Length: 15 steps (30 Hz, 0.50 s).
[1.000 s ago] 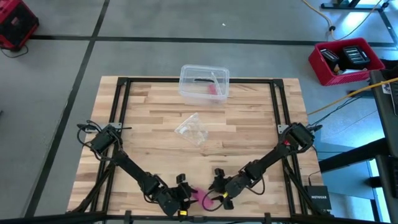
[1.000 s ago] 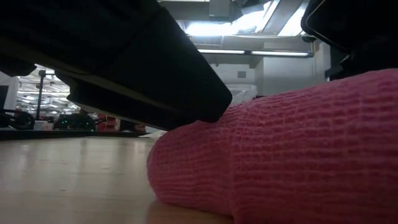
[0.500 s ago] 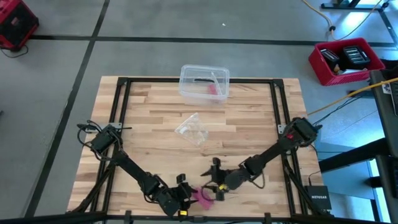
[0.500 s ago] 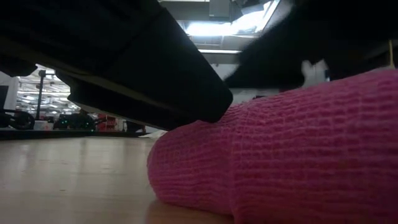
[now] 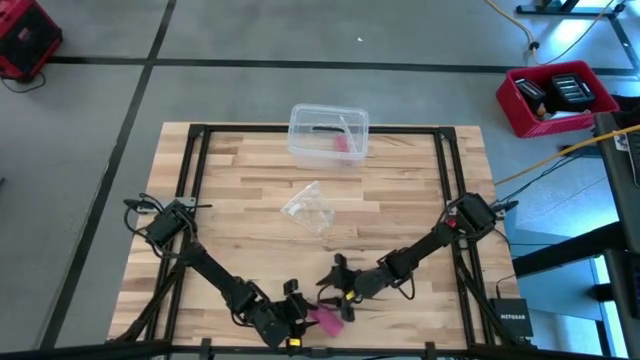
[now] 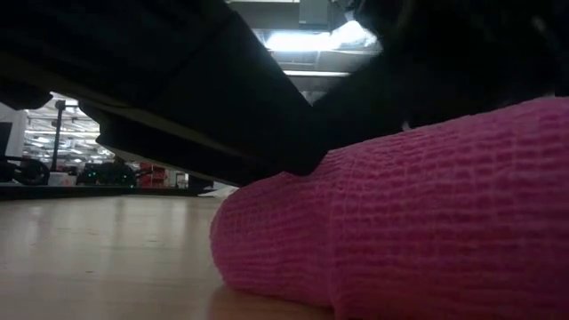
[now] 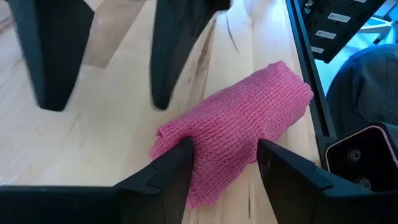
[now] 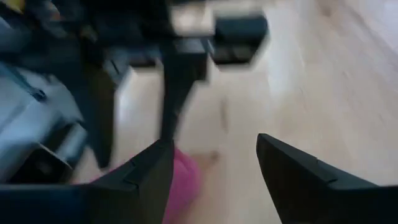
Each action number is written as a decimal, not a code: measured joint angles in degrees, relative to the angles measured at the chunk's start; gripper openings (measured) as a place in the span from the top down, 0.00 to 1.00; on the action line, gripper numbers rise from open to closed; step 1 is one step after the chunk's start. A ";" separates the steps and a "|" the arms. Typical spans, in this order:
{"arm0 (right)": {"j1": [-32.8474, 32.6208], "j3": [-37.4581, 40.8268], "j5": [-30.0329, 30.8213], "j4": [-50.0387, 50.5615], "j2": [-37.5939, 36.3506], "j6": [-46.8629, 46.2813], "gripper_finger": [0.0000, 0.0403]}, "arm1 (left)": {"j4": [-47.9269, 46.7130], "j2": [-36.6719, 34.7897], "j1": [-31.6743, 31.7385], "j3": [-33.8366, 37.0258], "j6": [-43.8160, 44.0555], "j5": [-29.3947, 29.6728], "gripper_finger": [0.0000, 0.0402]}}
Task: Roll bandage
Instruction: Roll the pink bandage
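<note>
My right gripper (image 5: 333, 277) swung left, jaws wide; left gripper (image 7: 222, 155) clamps the pink rolled fabric bandage (image 7: 239, 127); a bump could unroll it.

Left hand (image 7: 225, 163) astride pink bandage (image 7: 239, 127)

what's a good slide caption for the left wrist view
Left gripper closed on the rolled pink bandage on the wooden table, right gripper open just beyond.

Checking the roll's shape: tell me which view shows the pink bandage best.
The left wrist view: the whole bandage lies rolled on the wood between the left gripper fingers. The low view shows one end only, close up; the high view a small pink spot; the right wrist view a blurred edge.
</note>
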<state>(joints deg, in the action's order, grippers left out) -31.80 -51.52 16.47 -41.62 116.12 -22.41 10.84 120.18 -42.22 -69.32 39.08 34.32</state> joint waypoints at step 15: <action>-0.58 -2.99 3.84 8.69 4.14 -0.18 0.42 | 0.12 0.04 0.06 0.00 -0.01 0.09 0.56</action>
<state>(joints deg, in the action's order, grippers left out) -32.38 -54.50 20.30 -32.93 120.27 -22.58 10.97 120.22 -42.16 -69.32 39.07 34.41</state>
